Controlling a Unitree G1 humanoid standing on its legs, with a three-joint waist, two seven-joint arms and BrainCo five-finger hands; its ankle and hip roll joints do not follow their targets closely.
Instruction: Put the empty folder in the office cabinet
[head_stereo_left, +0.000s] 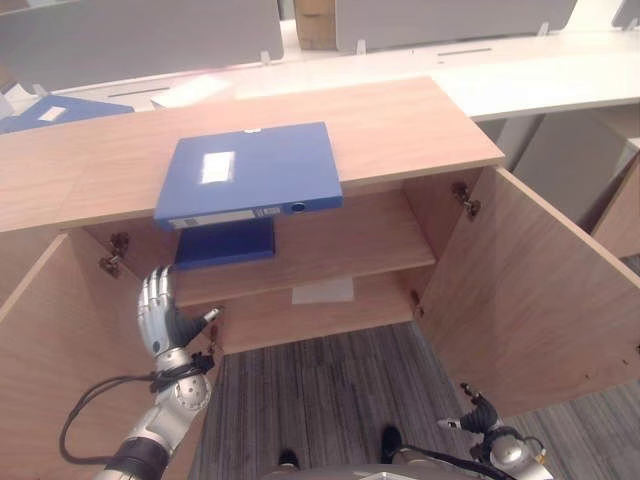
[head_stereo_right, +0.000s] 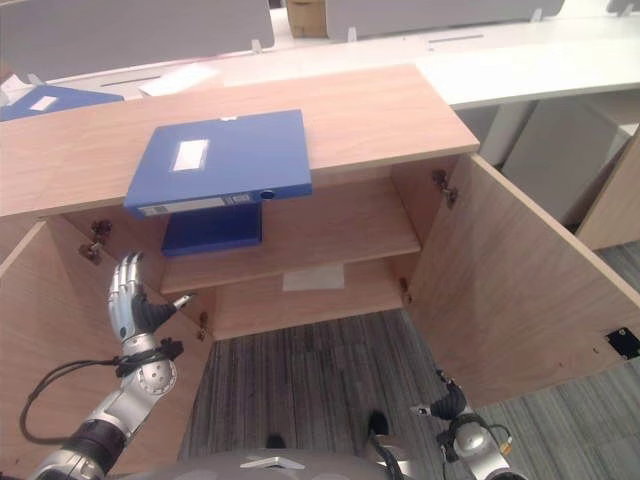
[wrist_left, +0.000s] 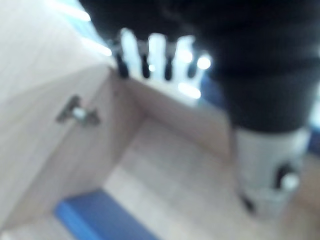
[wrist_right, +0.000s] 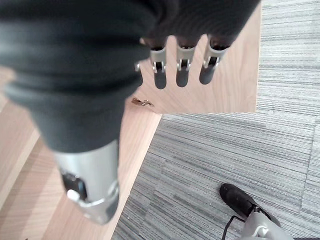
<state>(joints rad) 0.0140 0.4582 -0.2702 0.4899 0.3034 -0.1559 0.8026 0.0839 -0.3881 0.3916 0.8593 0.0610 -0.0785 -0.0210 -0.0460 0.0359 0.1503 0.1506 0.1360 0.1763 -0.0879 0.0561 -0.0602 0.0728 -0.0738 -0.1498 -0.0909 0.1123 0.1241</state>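
A flat blue plastic box folder (head_stereo_left: 250, 172) with a white label lies on the top panel of the low light-wood office cabinet (head_stereo_left: 400, 125), at the panel's front edge, its spine jutting slightly past that edge above the open interior. Both cabinet doors stand open: the left door (head_stereo_left: 45, 340) and the right door (head_stereo_left: 530, 290). Inside, a second blue folder (head_stereo_left: 225, 243) rests on the middle shelf (head_stereo_left: 350, 240) towards its left end, and a white sheet of paper (head_stereo_left: 323, 291) lies on the bottom shelf set back from its front edge.

The left hand (head_stereo_left: 160, 315) is raised by the left door's inner edge, fingers straight and spread, holding nothing. The right hand (head_stereo_left: 478, 412) hangs low beside the right door over the grey striped carpet (head_stereo_left: 330, 390), fingers (wrist_right: 181, 67) relaxed and empty.
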